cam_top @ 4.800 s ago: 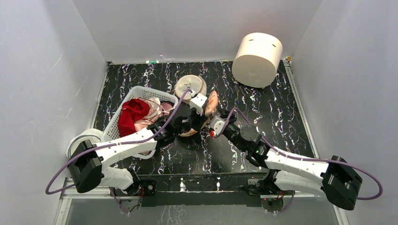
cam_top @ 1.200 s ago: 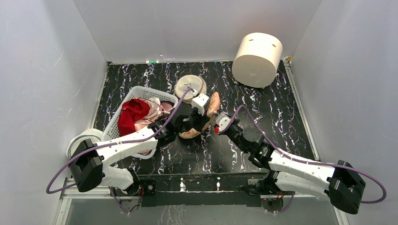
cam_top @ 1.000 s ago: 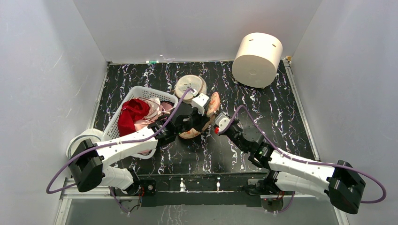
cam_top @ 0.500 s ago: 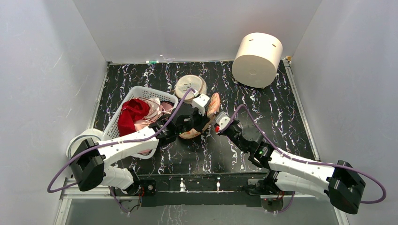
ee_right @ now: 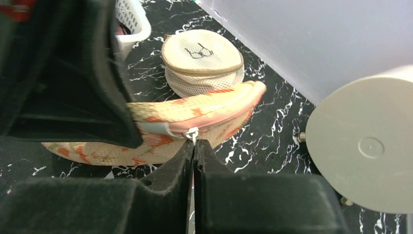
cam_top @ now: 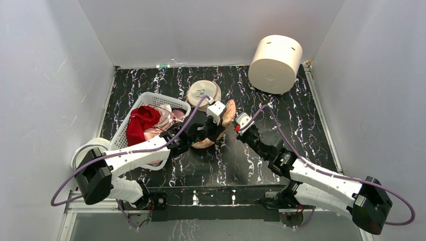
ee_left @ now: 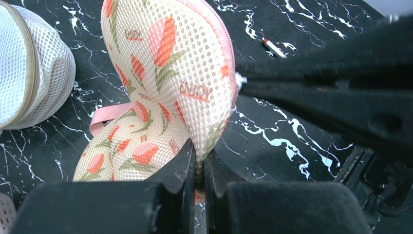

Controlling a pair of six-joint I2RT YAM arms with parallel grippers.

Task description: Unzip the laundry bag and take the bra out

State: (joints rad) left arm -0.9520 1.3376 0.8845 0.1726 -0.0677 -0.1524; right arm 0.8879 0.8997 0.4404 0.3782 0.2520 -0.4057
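The laundry bag [ee_left: 165, 73], peach-cream mesh with orange-red leaf print and pink zip trim, stands on edge mid-table [cam_top: 227, 114]. My left gripper [ee_left: 199, 168] is shut on the bag's lower edge, pinching the mesh. My right gripper [ee_right: 194, 146] is shut on the bag's white zip pull [ee_right: 193, 132], at the pink zip line [ee_right: 214, 122] of the bag [ee_right: 195, 109]. A short pale strip shows behind the pull where the zip has parted. The bra is hidden.
A white basket [cam_top: 150, 100] with red and pink clothes sits left of the bag. A round cream mesh pouch [cam_top: 203, 92] lies behind it and shows in the wrist views [ee_right: 202, 61] [ee_left: 29, 78]. A big cream cylinder [cam_top: 275, 56] stands back right.
My right gripper has closed on the zip pull. The left gripper has kept its hold.
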